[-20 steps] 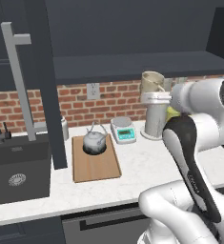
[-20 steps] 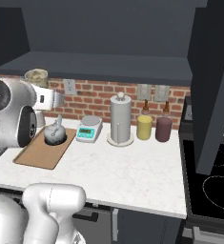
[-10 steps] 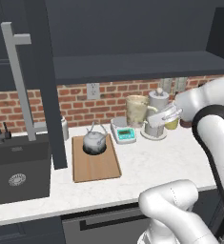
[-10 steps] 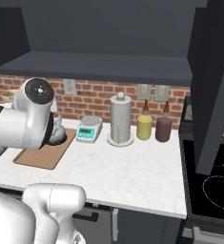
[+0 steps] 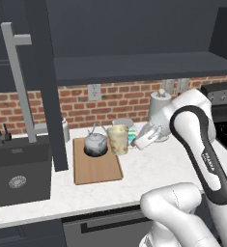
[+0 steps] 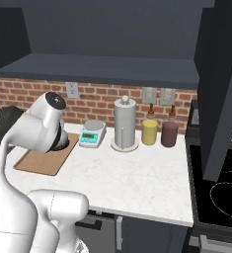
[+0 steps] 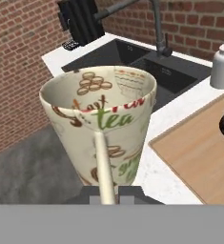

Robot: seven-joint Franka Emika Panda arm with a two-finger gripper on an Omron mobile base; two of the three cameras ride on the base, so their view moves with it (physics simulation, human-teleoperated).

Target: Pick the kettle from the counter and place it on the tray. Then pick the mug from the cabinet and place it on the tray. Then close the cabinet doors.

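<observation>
White arm bends left over the counter (image 5: pixel 148 173), wrist roughly level, gripper (image 5: pixel 134 141) clamped on the mug (image 5: pixel 118 139) handle. Mug upright, held at the tray's (image 5: pixel 96 169) right edge, just right of the kettle (image 5: pixel 95 144) sitting on the tray.

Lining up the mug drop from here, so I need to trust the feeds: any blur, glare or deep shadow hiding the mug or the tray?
Left base view: evenly lit and sharp, mug and tray clear, no glare. Right base view: sharp, but the arm covers part of the tray. Hand view: mug close, its print legible; the tray is in plain light.
</observation>
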